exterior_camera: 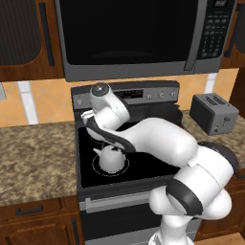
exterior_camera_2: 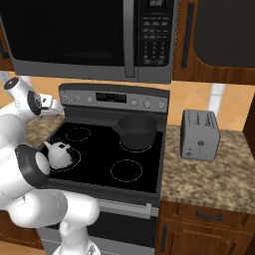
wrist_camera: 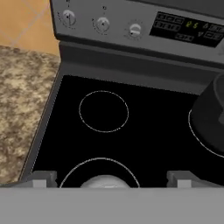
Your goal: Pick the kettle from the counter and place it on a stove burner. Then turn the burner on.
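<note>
The kettle (exterior_camera: 111, 157) sits upright on the stove burner (exterior_camera: 97, 168), the widest dotted ring at the front left of the glossy black cooktop (exterior_camera: 143, 167), with its short spout toward the left in both base views; in the right base view the kettle (exterior_camera_2: 61, 154) sits on the same ring (exterior_camera_2: 75, 158), partly hidden by the arm's dark joint. In the hand view its rounded grey top (wrist_camera: 103, 181) just shows at the bottom edge, inside the ring (wrist_camera: 72, 170). The gripper (wrist_camera: 109, 178) hangs above the kettle with its 2 fingers (wrist_camera: 41, 177) spread wide, 1 at each side of the kettle's top, gripping nothing and clear of it. In the left base view the arm arches over the cooktop, its wrist (exterior_camera: 103, 98) standing in front of the control panel. A dark round pot (exterior_camera_2: 137, 130) rests on the back right ring, its handle pointing left. The control panel (exterior_camera_2: 113, 97) carries a row of knobs and a display; 3 knobs (wrist_camera: 102, 24) show along the top of the hand view. The speckled granite desk (exterior_camera: 36, 153) lies left of the stove, and a grey toaster (exterior_camera_2: 199, 134) stands on the desk to the right. A microwave (exterior_camera: 139, 33) hangs above the stove.
</note>
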